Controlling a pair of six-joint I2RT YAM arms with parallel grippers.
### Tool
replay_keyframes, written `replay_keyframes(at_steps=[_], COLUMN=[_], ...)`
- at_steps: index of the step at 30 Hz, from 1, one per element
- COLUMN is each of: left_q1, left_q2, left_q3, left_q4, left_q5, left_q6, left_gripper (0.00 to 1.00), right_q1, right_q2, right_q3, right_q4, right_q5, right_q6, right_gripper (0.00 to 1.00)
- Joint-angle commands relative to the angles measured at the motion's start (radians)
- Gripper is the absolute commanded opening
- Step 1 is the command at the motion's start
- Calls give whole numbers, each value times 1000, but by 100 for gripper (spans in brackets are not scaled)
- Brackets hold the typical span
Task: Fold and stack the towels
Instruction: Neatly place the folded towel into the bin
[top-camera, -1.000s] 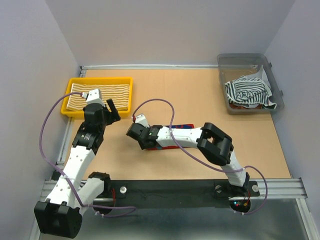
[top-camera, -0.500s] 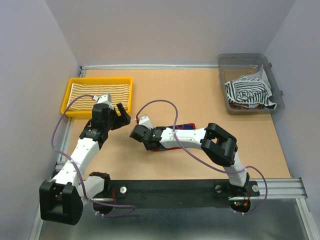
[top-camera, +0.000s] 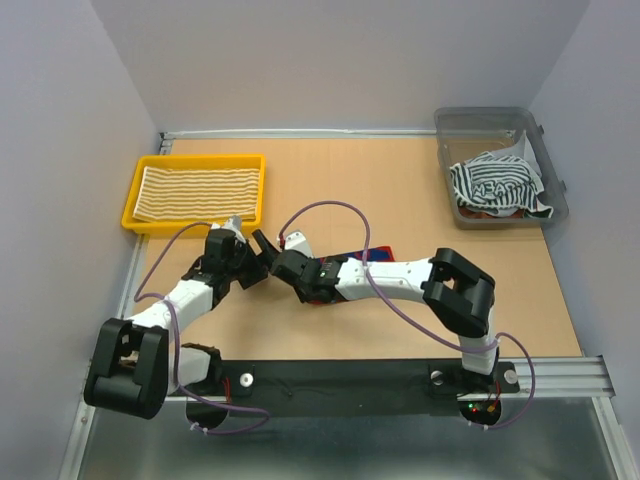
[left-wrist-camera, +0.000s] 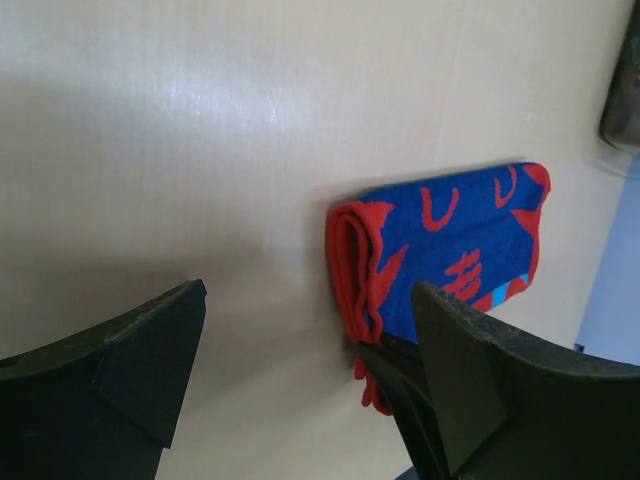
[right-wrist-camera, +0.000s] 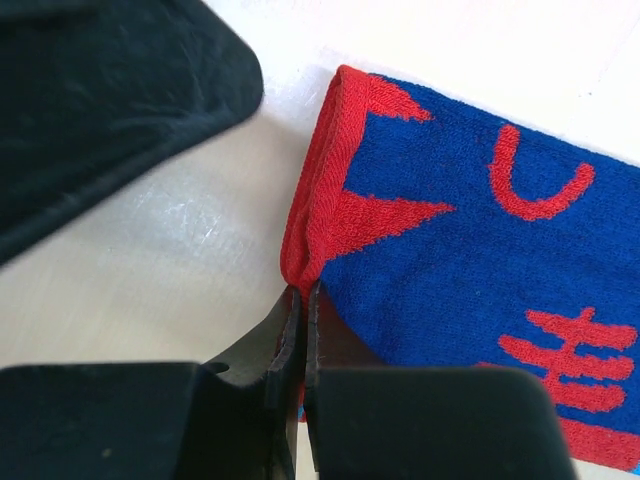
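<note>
A folded red-blue patterned towel (top-camera: 372, 252) (left-wrist-camera: 450, 250) (right-wrist-camera: 470, 250) lies on the table, mostly hidden under the right arm in the top view. My right gripper (top-camera: 306, 284) (right-wrist-camera: 300, 292) is shut on the towel's red folded edge at its left end. My left gripper (top-camera: 262, 262) (left-wrist-camera: 310, 370) stands open just left of that edge, its right finger (left-wrist-camera: 480, 370) beside the right gripper's pinch. A yellow-cream striped towel (top-camera: 195, 190) lies flat in the yellow tray (top-camera: 262, 190). A black-white striped towel (top-camera: 497, 185) is crumpled in the grey bin (top-camera: 450, 125).
The yellow tray sits at the back left, the grey bin at the back right corner. Purple cables loop over both arms. Walls close in the left, back and right sides.
The left arm swung from the yellow tray down and right to the red-blue towel's left end, opening wider. The right gripper closed on the towel's red edge.
</note>
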Motion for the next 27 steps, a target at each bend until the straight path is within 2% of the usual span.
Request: replay_keyframes(at_steps=[1,11,17,21,27], left_q1=[-30,-174,-188,-188,-188], left_q2=[21,150,157,101,110], left_q3=[-50,-80,-138,-202,-204], left_q4=[177,297,366,452,469], left_q5=[52,-18,-37,-63,-59], left_q6=[-108,-211,-288,-389,-417], left_gripper=[95,95,94,93,92], right_q1=[-2,-10,-13,-22,-32], right_q2=[-45,-70,-119,-151,-179], right_q3=[-16,-52,-88,-131,-193], right_q4=[94,138,187,218,273], right_q5=[-13,-4,10,19,7], right_q6=[3,31,45,72,100], right_gripper=[0,1,0,0,1])
